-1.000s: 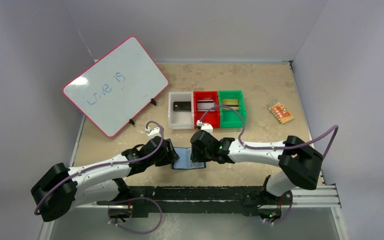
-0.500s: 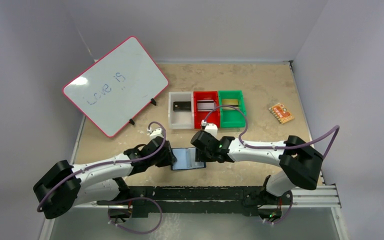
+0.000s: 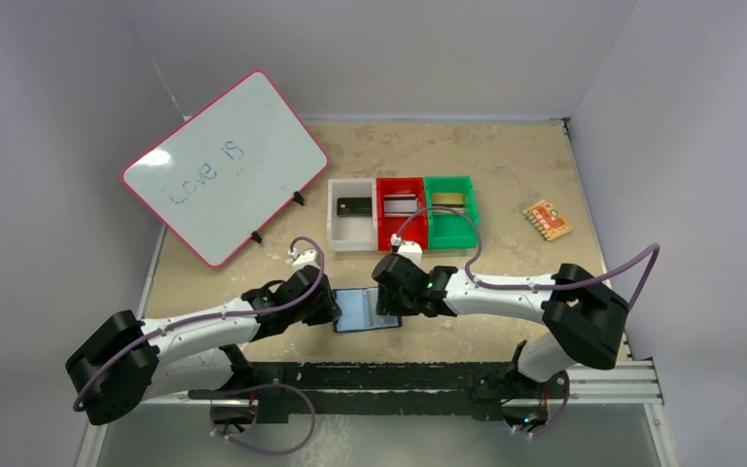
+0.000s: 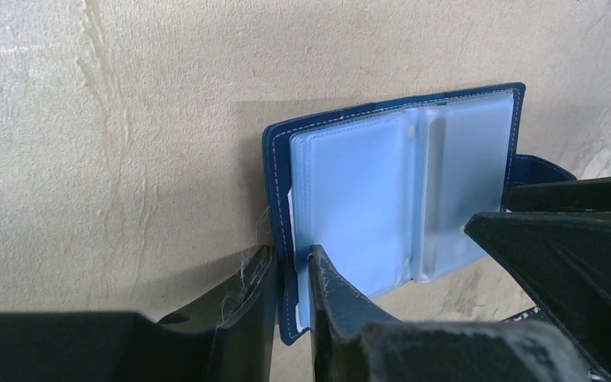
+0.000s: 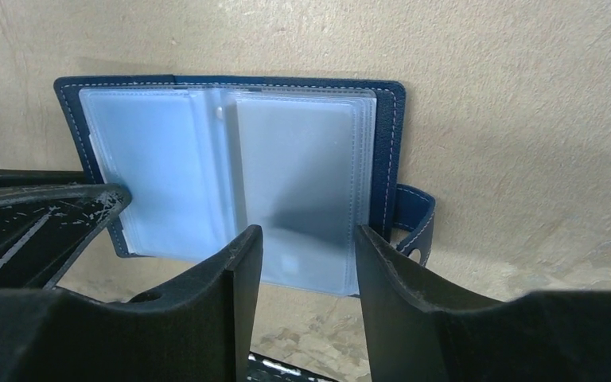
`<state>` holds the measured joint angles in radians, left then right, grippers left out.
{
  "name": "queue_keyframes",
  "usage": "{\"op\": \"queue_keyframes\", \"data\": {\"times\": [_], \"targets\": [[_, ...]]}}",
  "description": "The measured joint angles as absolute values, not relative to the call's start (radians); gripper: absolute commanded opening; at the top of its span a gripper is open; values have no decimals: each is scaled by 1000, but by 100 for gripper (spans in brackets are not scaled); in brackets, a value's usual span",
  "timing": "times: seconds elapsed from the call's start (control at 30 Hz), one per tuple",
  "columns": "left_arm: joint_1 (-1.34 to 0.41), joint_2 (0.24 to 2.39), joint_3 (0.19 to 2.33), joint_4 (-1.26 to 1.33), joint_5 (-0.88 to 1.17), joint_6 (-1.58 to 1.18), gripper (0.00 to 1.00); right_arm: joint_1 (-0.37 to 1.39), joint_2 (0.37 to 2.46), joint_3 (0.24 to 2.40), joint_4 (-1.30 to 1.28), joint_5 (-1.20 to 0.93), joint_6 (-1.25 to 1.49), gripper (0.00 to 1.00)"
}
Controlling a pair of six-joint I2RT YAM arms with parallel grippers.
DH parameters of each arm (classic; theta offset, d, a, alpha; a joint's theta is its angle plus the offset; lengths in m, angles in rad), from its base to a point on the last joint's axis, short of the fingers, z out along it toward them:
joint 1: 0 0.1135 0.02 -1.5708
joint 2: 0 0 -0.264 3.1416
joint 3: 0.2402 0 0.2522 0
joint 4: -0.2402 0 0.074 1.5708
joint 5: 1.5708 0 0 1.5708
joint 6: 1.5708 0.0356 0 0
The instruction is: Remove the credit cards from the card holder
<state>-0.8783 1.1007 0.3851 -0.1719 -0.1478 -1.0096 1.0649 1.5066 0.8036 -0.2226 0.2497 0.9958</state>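
Observation:
The navy-blue card holder [image 3: 358, 310] lies open on the table between my two grippers, its pale blue-grey plastic sleeves facing up. My left gripper [image 3: 330, 309] is closing on the holder's left cover edge [image 4: 286, 239], not yet pinching cover and sleeves. My right gripper [image 3: 390, 304] is open, its jaws [image 5: 309, 236] hovering over the near edge of the right-hand sleeves [image 5: 298, 175] and holding nothing. The snap tab [image 5: 415, 221] sticks out on the right. I cannot tell whether any card sits in the sleeves. Cards lie in the white [image 3: 354, 206], red [image 3: 401, 204] and green [image 3: 449, 200] bins.
The three joined bins [image 3: 404, 232] stand just behind the grippers. A whiteboard [image 3: 224, 165] leans at the back left. An orange patterned piece [image 3: 547, 220] lies at the right. Grey walls close in the table on the sides and back.
The right gripper has drawn back a little from over the holder, so more of the open sleeves shows. The left arm shifted slightly, its gripper now closing on the holder's edge.

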Motion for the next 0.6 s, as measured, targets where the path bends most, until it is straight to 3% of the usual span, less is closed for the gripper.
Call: {"op": "queue_keyframes", "data": {"times": [0.6], "targets": [[-878,1098,385,-173,-145,-1006,10,1057,1494,776,-152,190,991,40]]}}
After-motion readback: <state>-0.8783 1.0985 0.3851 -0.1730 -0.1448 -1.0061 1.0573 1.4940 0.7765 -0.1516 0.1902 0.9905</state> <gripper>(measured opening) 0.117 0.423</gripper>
